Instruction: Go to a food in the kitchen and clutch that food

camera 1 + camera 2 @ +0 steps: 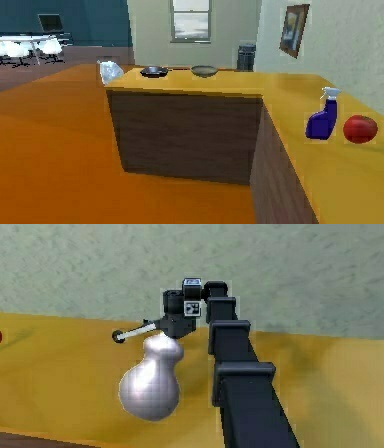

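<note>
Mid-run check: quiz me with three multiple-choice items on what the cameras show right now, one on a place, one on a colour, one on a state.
1. Where does the red round thing lie?
A) on the floor
B) on the orange counter, beside the spray bottle
C) on a shelf

2. What colour is the spray bottle?
A) blue
B) green
C) yellow

3. How does the pale gourd-shaped thing in the arm side view stand?
A) on its side
B) narrow end down
C) upright, narrow end up

Answers: 1 B, it sits just right of the bottle at the forward view's right. 2 A, its body is deep blue. 3 C, the bulb is below and the neck is on top.
</note>
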